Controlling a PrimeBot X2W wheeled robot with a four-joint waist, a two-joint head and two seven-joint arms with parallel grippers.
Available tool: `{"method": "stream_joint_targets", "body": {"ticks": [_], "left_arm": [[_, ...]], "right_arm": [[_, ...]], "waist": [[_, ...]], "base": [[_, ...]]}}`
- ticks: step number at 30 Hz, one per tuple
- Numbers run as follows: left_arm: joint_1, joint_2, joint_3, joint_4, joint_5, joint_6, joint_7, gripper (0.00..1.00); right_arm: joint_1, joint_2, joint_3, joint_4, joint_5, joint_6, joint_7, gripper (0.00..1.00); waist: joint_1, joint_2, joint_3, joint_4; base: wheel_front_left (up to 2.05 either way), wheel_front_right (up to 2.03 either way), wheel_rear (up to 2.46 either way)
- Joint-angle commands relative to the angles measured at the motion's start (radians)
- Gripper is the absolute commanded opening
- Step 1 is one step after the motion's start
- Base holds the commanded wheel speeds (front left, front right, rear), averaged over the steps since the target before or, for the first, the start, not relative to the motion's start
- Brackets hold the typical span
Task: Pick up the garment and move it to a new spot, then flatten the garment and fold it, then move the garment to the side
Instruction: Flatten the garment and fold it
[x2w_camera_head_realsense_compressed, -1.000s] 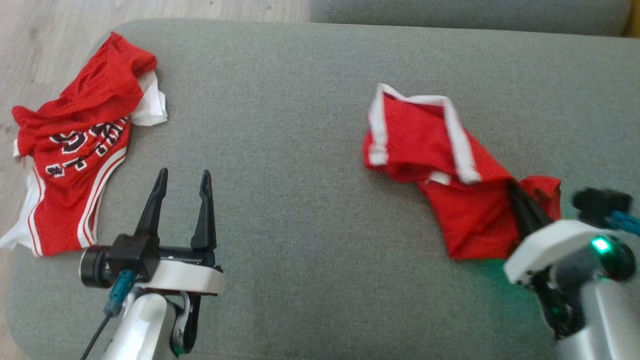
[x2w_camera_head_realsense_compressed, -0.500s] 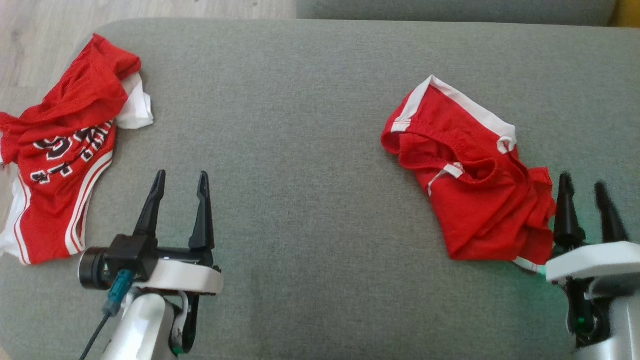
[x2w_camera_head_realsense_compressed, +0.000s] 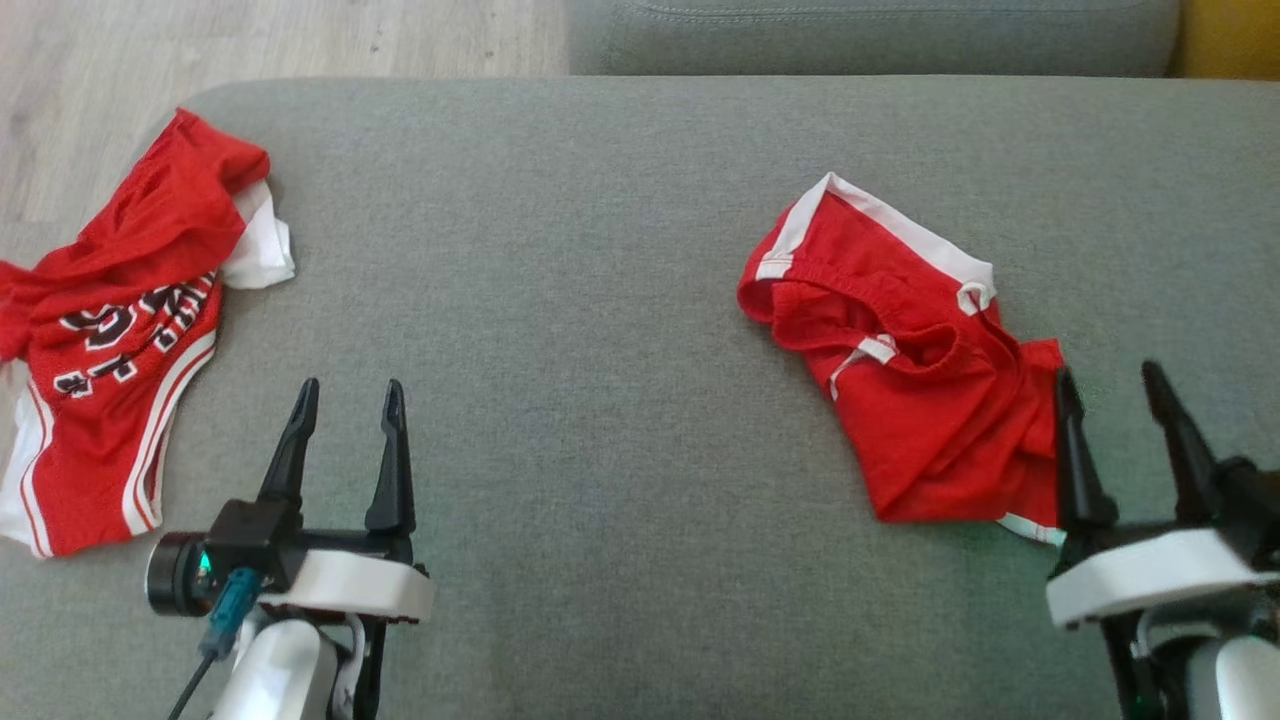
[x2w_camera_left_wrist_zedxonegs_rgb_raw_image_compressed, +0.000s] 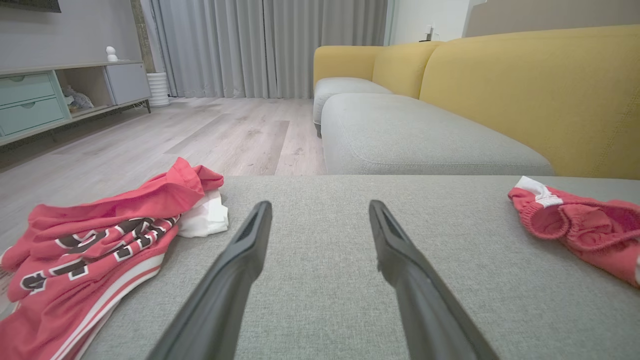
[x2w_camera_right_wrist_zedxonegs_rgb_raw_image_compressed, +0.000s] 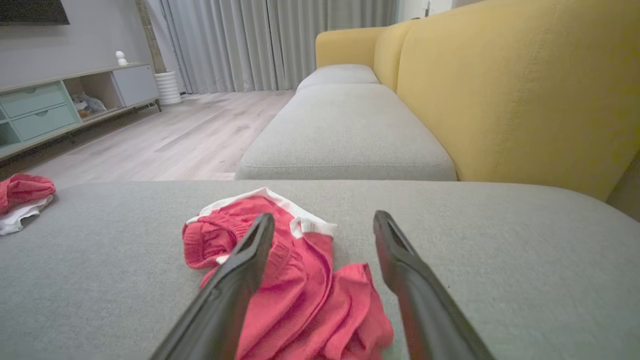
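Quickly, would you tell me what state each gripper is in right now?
Left gripper: open, holding nothing.
Right gripper: open, holding nothing, next to the red shorts.

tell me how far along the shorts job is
Not done yet: the shorts lie bunched on the cushion, not gripped. In hand: nothing; the right pincer stands open at their right edge, the left pincer open over bare cushion. Left: flattening, folding, and moving them aside.
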Motion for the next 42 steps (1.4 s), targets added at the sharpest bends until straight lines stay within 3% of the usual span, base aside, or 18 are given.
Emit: {"method": "stream_joint_targets", "body": {"ticks": [1, 18, 22, 33, 41, 42], "left_arm": [[-0.024, 0.023, 0.038, -0.036, 0.006, 0.009, -0.002, 1.0], [-0.007, 0.031, 0.038, -0.05, -0.011, 0.026, 0.009, 1.0], [-0.014, 0.031, 0.037, -0.059, -0.012, 0.036, 0.012, 1.0], [-0.059, 0.014, 0.017, -0.052, -0.012, 0.036, 0.007, 1.0], [-0.079, -0.002, 0.013, -0.023, -0.017, 0.033, -0.004, 1.0], [-0.08, -0.003, 0.012, -0.019, -0.017, 0.033, -0.005, 1.0]], "right_arm": [[-0.021, -0.004, 0.026, -0.049, -0.006, -0.001, 0.01, 1.0], [-0.003, 0.005, 0.036, -0.072, 0.008, -0.001, 0.062, 1.0], [-0.045, -0.001, 0.035, -0.012, 0.015, -0.001, 0.151, 1.0], [-0.293, -0.106, 0.1, 0.213, 0.054, -0.001, 0.267, 1.0], [-0.401, -0.161, 0.177, 0.344, 0.078, -0.001, 0.409, 1.0], [-0.409, -0.164, 0.176, 0.351, 0.081, -0.001, 0.417, 0.96]], "waist": [[0.0, 0.0, -0.002, -0.004], [0.0, 0.0, -0.001, -0.012], [0.0, 0.0, 0.015, -0.014], [0.0, 0.0, 0.084, 0.013], [0.0, 0.0, 0.106, 0.026], [0.0, 0.0, 0.106, 0.026]], "base": [[0.0, 0.0, 0.0], [0.0, 0.0, 0.0], [0.0, 0.0, 0.0], [0.0, 0.0, 0.0], [0.0, 0.0, 0.0], [0.0, 0.0, 0.0]]}}
